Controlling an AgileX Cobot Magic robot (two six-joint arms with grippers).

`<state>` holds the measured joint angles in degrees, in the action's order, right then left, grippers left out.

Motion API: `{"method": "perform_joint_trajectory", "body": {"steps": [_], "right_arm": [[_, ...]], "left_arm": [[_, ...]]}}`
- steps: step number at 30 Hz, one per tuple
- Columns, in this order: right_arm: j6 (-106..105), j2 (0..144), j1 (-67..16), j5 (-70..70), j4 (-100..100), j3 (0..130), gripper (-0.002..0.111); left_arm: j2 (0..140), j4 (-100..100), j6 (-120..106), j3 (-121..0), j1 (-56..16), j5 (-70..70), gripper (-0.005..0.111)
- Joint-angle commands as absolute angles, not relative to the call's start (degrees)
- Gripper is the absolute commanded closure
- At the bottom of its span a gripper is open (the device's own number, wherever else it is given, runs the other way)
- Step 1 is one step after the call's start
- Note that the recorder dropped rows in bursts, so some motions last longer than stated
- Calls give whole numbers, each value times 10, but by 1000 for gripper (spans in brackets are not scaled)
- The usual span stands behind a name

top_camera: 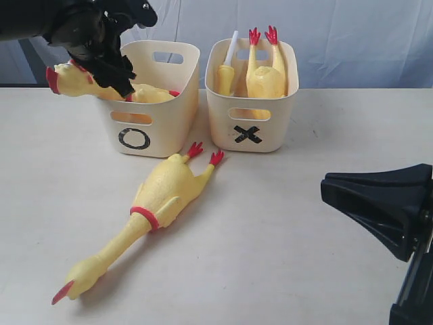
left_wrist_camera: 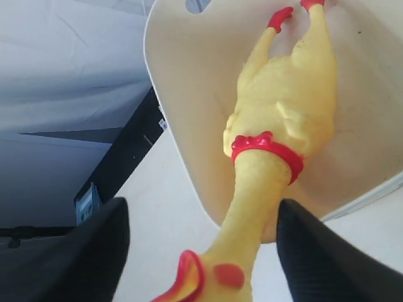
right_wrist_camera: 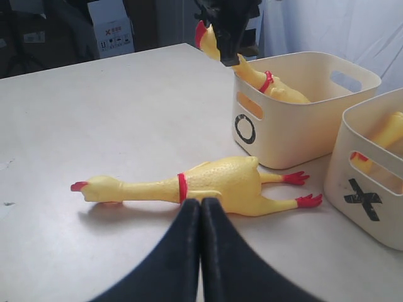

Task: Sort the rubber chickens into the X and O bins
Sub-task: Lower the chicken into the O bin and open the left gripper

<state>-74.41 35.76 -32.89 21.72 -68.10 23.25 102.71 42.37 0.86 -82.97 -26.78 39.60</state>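
Observation:
One rubber chicken [top_camera: 166, 193] [right_wrist_camera: 217, 182] lies flat on the table in front of the bins, feet toward them. A second chicken [top_camera: 71, 80] [left_wrist_camera: 283, 107] rests in the O bin [top_camera: 145, 125] [left_wrist_camera: 179, 82] [right_wrist_camera: 296, 135], its neck and head hanging out over the rim. My left gripper [top_camera: 116, 71] [left_wrist_camera: 201, 211] is open around that neck, with a wide gap on one side. The X bin [top_camera: 250, 128] [right_wrist_camera: 371, 182] holds one chicken [top_camera: 266, 78], feet up, and a yellow thing with a white handle. My right gripper [right_wrist_camera: 201, 204] [top_camera: 326, 186] is shut and empty, well above the table near the lying chicken.
The two bins stand side by side at the back of the pale table [top_camera: 284, 257]. A white backdrop [top_camera: 352, 34] hangs behind them. Cardboard boxes [right_wrist_camera: 110, 28] and dark clutter sit beyond the table's far edge in the right wrist view.

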Motion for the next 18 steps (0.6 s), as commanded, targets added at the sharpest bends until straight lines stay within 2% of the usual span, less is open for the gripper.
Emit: {"method": "perform_joint_trajectory", "body": {"steps": [1, 9, 18], "right_arm": [[-745, 355, -326, 219, -680, 230, 109], [-745, 355, -326, 219, -680, 230, 109], [-745, 355, -326, 221, -680, 230, 109]], "left_arm": [[1006, 387, 14, -845, -270, 420, 46], [971, 257, -11, -850, -270, 503, 46], [952, 116, -66, -850, -270, 671, 46]]}}
